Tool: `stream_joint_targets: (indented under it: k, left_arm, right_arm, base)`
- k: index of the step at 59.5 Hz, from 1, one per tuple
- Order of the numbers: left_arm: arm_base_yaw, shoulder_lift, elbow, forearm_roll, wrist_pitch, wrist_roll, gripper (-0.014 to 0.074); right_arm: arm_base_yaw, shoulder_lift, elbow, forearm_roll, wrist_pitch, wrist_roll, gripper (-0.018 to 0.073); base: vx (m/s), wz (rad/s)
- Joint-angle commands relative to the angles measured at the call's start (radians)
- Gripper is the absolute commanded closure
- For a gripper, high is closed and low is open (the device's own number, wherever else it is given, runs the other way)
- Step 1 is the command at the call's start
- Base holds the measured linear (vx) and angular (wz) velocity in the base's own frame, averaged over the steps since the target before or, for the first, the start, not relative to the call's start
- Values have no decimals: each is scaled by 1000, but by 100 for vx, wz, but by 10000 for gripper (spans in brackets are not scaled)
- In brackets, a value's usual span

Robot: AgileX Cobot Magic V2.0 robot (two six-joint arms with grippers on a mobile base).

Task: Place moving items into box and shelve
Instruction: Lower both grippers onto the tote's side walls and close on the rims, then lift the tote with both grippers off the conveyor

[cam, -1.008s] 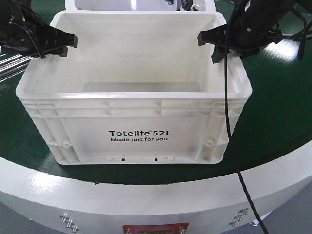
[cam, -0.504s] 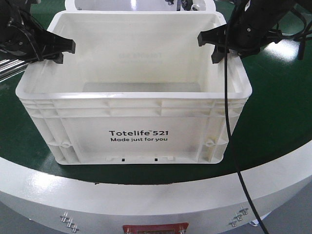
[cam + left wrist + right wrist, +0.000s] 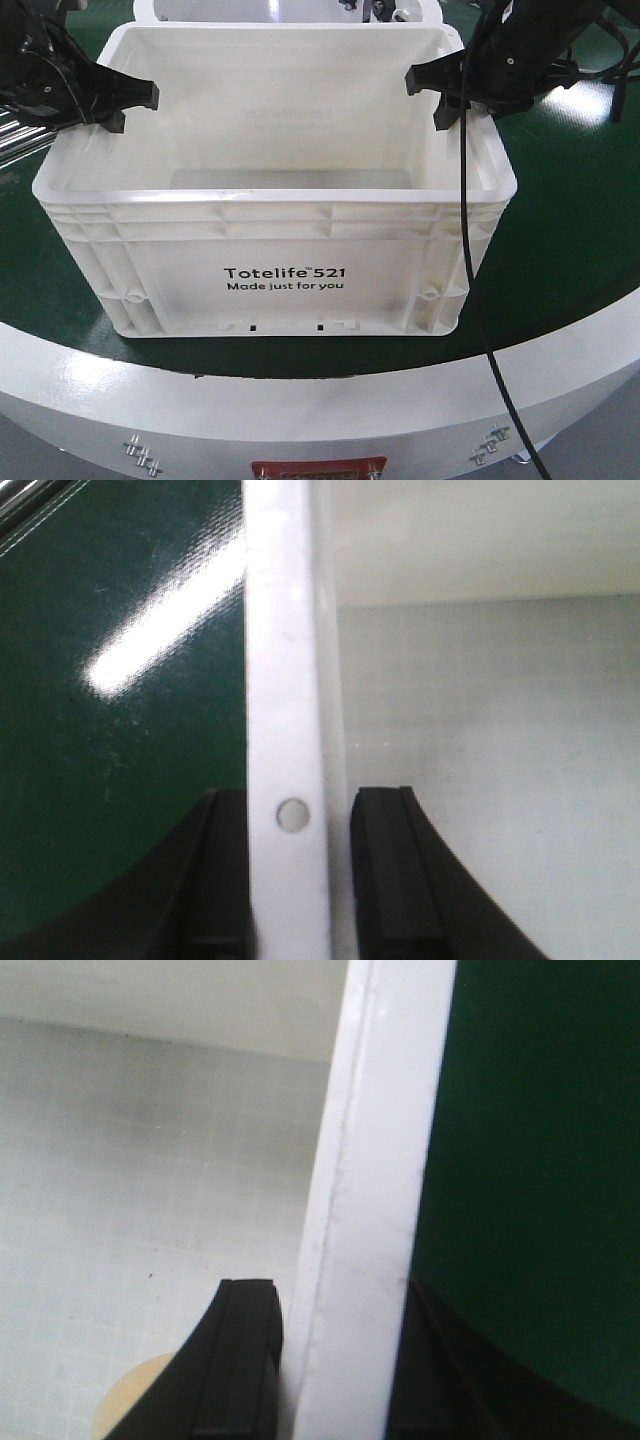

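Right, both arms are at the box (image 3: pixel 280 195) now. It sits square on the green table (image 3: pixel 570 250), print facing me. The left gripper (image 3: pixel 135 108) is astride the left rim and the right gripper (image 3: pixel 428 98) astride the right rim, one finger inside the wall and one outside. From the wrist views the jaws are closed on the walls. A sliver of wall shows beside the left inner finger (image 3: pixel 385 880) and the right inner finger (image 3: pixel 240 1360), but I'd say both are pinching now.

Down on the box floor, just by the right inner finger, a pale yellow plush toy (image 3: pixel 125 1405) peeks out. The greyish-pink one I can't spot.

This tote looks stiff and ribbed, light with so little in it, but smooth and likely slippery. The thick rim is the place to grip, mid-length on both sides, and it will want lifting level or that soft toy could roll.
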Motion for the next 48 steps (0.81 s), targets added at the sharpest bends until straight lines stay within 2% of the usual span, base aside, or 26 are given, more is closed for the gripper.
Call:
stream_joint_targets:
  k: [1, 21, 31, 48]
  left_arm:
    - [1, -22, -24, 27, -17, 7, 622]
    - [1, -29, -26, 27, -104, 8, 619]
    - [1, -29, -56, 16, -107, 16, 615]
    - [1, -29, -167, -134, -106, 109, 613]
  right_arm:
    - [-3, -48, -30, 7, -22, -26, 575]
    - [-3, -51, -30, 7, -59, -27, 575]
    - [-3, -84, -31, 8, -89, -27, 575]
    - [-3, -148, -31, 12, -106, -31, 575]
  base:
    - [0, 0]
    - [0, 0]
    - [0, 0]
    - [0, 0]
